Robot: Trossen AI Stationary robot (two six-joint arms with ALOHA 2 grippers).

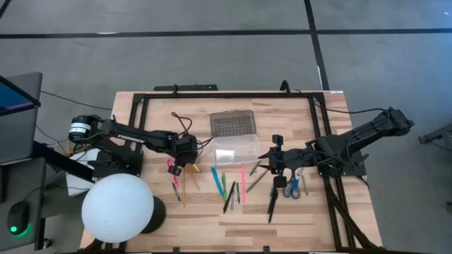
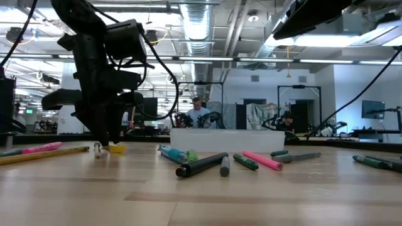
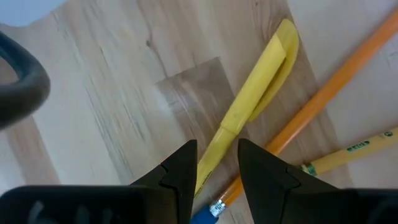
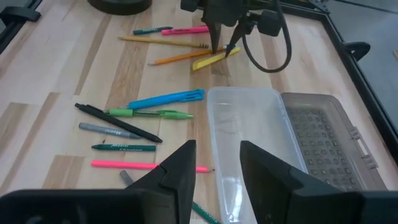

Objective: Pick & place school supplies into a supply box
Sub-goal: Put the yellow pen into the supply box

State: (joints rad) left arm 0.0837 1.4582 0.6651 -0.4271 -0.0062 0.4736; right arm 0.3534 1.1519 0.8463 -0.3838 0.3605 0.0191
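Note:
The supply box lies open at the table's middle, with its clear tray (image 1: 236, 149) toward the near side and its grid-textured lid (image 1: 232, 124) flat beyond it. School supplies lie loose on the wood: a yellow pen (image 3: 255, 87), an orange pencil (image 3: 311, 112), a pink marker (image 1: 171, 169), a blue pen (image 4: 166, 99), green pens (image 4: 149, 113), a black pen (image 1: 272, 201) and blue-handled scissors (image 1: 293, 185). My left gripper (image 3: 214, 152) points down, open, with its fingers on either side of the yellow pen's narrow end. My right gripper (image 4: 214, 162) hangs open above the table, right of the tray.
A large white sphere (image 1: 117, 206) stands at the near left corner. A black frame (image 1: 226, 95) runs around the table's far edge and sides. People sit in the room behind the table (image 2: 198, 113). Bare wood shows along the near edge (image 1: 212, 226).

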